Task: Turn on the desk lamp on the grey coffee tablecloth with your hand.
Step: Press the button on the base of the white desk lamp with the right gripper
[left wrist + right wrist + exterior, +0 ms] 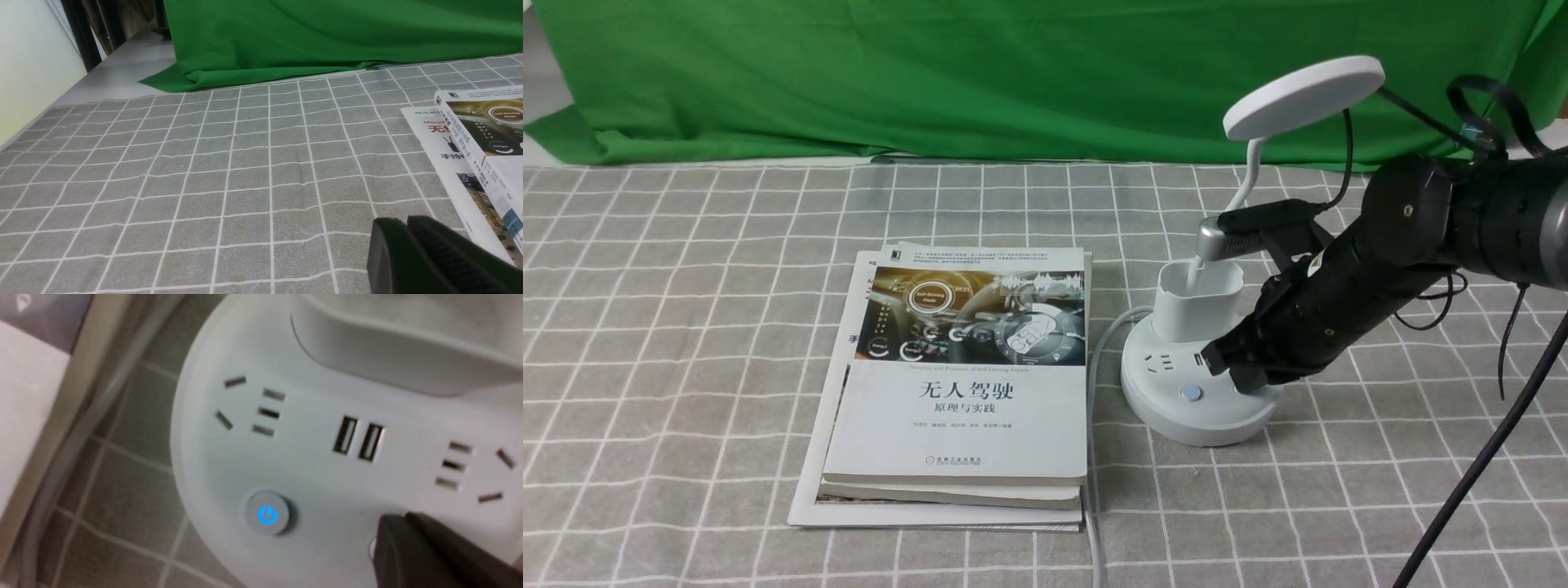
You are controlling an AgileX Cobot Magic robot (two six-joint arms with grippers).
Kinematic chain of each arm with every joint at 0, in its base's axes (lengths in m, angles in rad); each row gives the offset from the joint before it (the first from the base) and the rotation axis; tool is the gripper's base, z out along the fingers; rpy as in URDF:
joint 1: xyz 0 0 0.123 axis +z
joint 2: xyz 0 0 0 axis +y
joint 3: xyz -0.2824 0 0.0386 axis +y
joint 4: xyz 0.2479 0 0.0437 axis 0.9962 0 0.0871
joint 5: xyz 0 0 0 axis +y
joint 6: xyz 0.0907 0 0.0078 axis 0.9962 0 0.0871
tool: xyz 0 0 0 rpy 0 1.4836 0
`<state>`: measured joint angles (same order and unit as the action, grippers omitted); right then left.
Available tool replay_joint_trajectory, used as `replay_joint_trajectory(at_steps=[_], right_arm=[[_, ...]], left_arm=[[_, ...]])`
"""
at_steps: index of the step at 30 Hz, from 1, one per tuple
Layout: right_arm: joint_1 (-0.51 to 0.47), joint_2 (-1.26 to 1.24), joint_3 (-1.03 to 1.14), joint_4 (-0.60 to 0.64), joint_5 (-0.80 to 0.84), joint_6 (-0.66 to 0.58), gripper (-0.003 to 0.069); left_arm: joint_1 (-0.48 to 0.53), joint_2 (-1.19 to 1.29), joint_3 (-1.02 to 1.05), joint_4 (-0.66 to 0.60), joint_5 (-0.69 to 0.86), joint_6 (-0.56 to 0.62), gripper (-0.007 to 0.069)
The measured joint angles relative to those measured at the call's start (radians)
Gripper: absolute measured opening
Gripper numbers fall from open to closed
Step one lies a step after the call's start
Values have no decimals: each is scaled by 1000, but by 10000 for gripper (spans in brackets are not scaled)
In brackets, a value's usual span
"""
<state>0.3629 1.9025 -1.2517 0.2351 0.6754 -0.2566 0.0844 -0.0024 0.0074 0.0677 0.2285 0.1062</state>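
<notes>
The white desk lamp stands on the grey coffee tablecloth at the right, with its disc head raised on the thin neck. My right gripper, the hand, is shut and its tips rest on the right part of the round base. In the right wrist view the shut tips cover most of a second button. The blue-lit power button is apart from them. My left gripper is shut and empty, raised over the cloth.
A stack of books lies left of the lamp, and shows in the left wrist view. The lamp's white cord runs between books and base toward the front edge. A green backdrop hangs behind. A black cable crosses the front right.
</notes>
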Motion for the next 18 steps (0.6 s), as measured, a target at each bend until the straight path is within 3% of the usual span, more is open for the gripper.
replay_joint_trajectory(at_steps=[8, 18], right_arm=[[17, -19, 1, 3, -19, 0, 33], [50, -245, 119, 7, 51, 12, 33]], left_arm=[[0, 0, 0, 0, 0, 1, 19], [0, 0, 0, 0, 0, 1, 19]])
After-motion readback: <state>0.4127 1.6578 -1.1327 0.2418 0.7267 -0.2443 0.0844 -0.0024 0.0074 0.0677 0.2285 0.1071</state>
